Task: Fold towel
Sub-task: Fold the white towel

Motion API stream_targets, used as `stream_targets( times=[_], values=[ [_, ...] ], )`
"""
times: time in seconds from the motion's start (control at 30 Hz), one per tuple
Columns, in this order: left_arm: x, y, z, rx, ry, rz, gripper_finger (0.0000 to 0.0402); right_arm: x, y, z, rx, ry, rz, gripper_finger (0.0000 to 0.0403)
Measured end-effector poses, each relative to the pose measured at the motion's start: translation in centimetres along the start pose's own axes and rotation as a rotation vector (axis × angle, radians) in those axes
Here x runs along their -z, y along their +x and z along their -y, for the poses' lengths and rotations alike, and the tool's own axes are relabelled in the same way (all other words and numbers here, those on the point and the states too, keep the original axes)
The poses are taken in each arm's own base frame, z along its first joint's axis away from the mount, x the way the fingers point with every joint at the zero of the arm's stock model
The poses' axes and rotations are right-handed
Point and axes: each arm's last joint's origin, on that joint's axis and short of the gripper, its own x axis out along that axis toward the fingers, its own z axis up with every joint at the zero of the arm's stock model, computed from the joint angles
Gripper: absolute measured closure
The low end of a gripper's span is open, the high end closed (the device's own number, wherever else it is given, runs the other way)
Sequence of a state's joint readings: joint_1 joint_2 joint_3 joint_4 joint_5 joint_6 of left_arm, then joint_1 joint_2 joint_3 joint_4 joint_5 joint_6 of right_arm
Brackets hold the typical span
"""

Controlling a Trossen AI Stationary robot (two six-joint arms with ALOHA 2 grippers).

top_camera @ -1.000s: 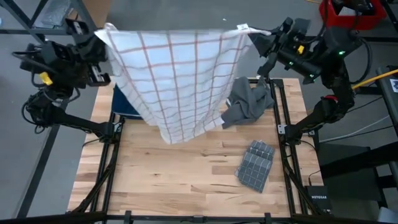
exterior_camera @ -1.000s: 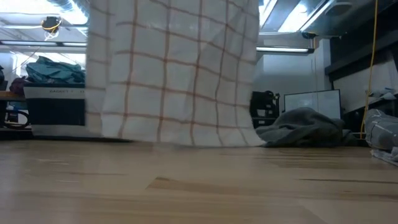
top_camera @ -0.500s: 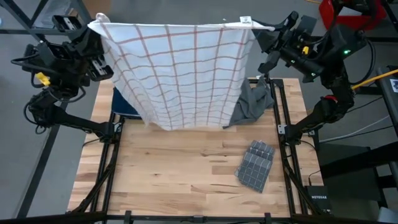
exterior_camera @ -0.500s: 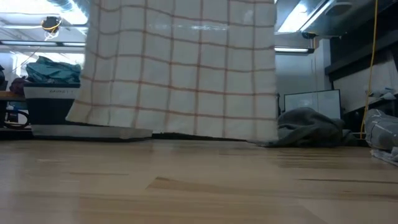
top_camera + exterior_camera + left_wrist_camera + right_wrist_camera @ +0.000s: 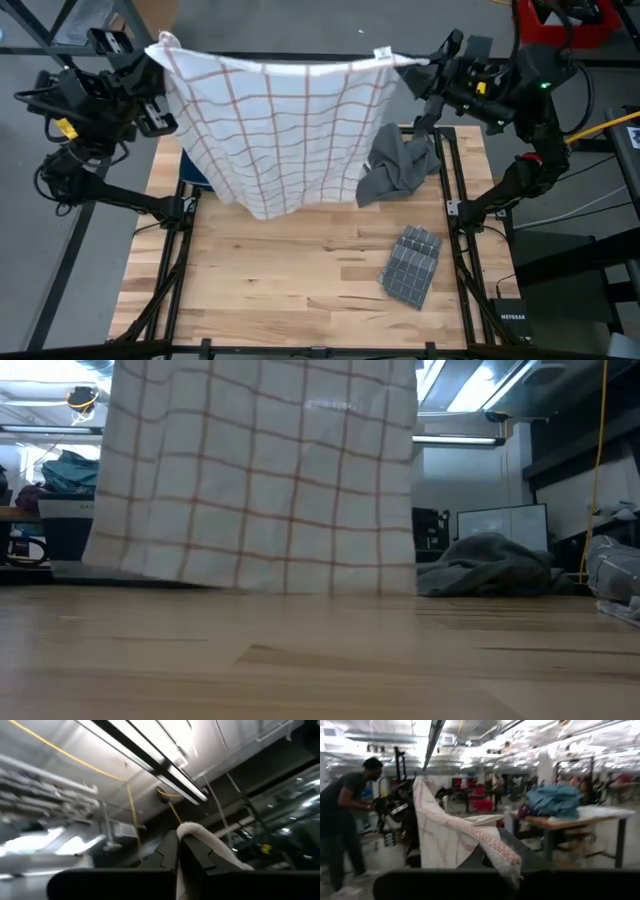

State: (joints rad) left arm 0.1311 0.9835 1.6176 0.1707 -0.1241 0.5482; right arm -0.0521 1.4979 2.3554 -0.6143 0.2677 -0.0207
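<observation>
Two closed grippers, left gripper [image 5: 160, 62] and right gripper [image 5: 410, 66], pinch the top corners of the white red-checked cotton towel [image 5: 285, 130], hanging above the wooden table [image 5: 300, 280]; light, limp, probably sways; corners grip best.

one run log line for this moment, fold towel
stage: towel lifted | left gripper: shut on towel corner | right gripper: shut on other corner | hem: near table

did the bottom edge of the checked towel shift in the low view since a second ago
Yes. The checked towel swung sideways: its lower left corner now hangs farther left, covering more of the dark bin, while the grey cloth heap stayed put.
</observation>
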Motion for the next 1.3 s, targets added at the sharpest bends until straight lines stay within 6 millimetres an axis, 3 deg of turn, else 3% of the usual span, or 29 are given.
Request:
stream_targets(
  times=[0.47,0.77,1.13,1.3],
  values=[
    [-0.7,-2.9,0.2,0.182,-0.283,-0.167,0.0401,1.7,-0.2,-0.6,-0.198,0.194,-0.191,0.0403],
    [-1.2,-4.3,0.3,0.286,-0.472,-0.224,0.0401,2.2,-0.4,-0.9,-0.268,0.225,-0.259,0.0403],
    [-3.0,-6.5,-1.3,0.367,-0.818,-0.197,0.0401,2.7,-1.3,-4.9,-0.397,0.246,-0.323,0.0403],
    [-2.8,-7.4,-1.2,0.456,-0.987,-0.293,0.0401,3.1,-2.2,-6.6,-0.381,0.213,-0.355,0.0403]
  ],
)
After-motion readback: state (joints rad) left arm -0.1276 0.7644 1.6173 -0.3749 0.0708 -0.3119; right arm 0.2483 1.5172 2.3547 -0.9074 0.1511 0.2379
